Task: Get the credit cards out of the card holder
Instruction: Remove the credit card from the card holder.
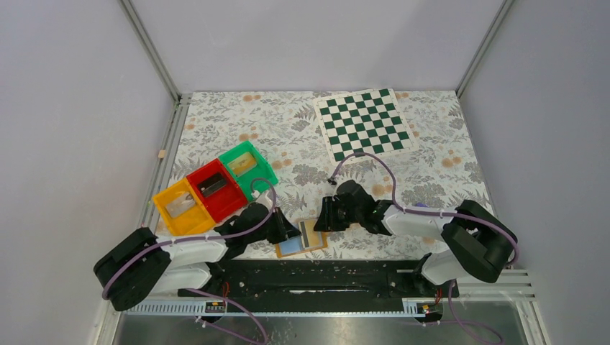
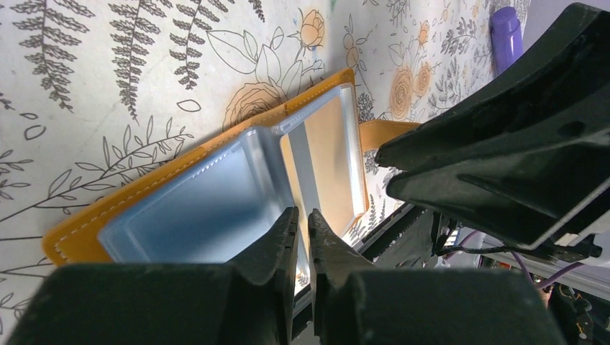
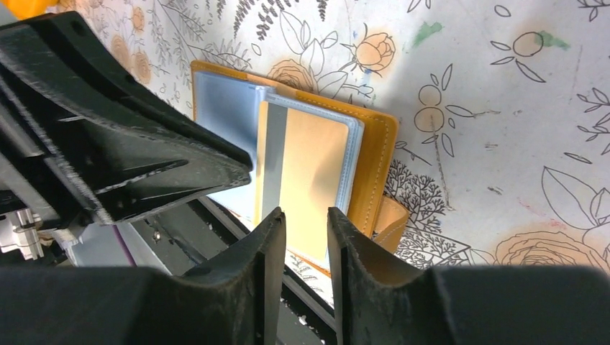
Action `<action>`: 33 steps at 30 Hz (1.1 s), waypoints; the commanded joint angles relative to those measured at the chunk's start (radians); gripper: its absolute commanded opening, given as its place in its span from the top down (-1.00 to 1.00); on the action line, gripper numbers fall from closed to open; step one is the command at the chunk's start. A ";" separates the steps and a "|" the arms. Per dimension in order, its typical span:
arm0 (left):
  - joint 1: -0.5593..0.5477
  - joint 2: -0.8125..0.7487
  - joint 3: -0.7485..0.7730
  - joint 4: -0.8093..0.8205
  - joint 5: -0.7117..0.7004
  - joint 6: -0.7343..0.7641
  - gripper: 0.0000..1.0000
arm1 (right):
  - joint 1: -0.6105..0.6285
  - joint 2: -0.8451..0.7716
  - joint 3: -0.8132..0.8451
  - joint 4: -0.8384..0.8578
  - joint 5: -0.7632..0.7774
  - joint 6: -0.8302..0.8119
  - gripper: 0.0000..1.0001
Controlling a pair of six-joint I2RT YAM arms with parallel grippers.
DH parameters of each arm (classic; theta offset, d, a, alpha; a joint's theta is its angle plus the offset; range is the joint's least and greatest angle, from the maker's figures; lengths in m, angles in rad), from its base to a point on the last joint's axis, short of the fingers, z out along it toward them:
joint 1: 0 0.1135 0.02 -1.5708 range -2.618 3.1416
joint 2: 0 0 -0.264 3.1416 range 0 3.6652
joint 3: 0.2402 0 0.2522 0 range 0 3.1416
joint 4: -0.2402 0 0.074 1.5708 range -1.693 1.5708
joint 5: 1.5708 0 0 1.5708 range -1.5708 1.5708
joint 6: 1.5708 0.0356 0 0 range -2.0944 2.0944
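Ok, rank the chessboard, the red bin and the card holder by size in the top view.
1. chessboard, clearly largest.
2. red bin.
3. card holder, slightly smaller than the bin, though it is partly hidden.

Left gripper [image 2: 303,226]: bottom centre, closed to a thin slit, tips at the near edge of the open card holder [image 2: 162,188]; unclear whether anything is pinched.
Card holder: lying open and flat, orange border with pale stitching, clear pale-blue sleeves inside.
Card [image 2: 327,154]: tan with a grey stripe, tucked in the right-hand sleeve, just beside the left fingertips.
Strap [image 2: 388,131]: orange, sticking out past the holder's right edge.
Right gripper [image 2: 385,171]: large, black and close, tips beside the holder's right edge, just below the strap.
Tablecloth [image 2: 108,86]: cream, printed with ferns and orange roses.
Purple object [image 2: 506,29]: top right, partly hidden.
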 commanded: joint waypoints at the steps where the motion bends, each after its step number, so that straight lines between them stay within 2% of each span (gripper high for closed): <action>1: -0.005 -0.076 0.044 -0.062 -0.029 0.008 0.80 | 0.008 0.033 0.026 0.027 0.000 -0.008 0.35; 7: -0.005 -0.172 0.051 -0.212 -0.082 0.026 0.80 | 0.009 0.058 0.028 0.010 0.024 -0.017 0.39; 11: -0.005 -0.188 0.028 -0.220 -0.085 0.021 0.80 | 0.009 0.063 0.025 0.001 0.039 -0.019 0.38; 16: -0.004 -0.180 0.008 -0.183 -0.075 0.016 0.80 | 0.008 0.093 0.026 0.008 0.028 -0.022 0.39; 23: -0.004 -0.179 0.001 -0.085 -0.048 0.014 0.74 | 0.008 0.111 0.014 0.024 0.032 -0.018 0.57; 33: -0.006 -0.046 0.001 0.033 -0.023 0.006 0.62 | 0.008 0.120 0.007 0.045 0.011 -0.008 0.59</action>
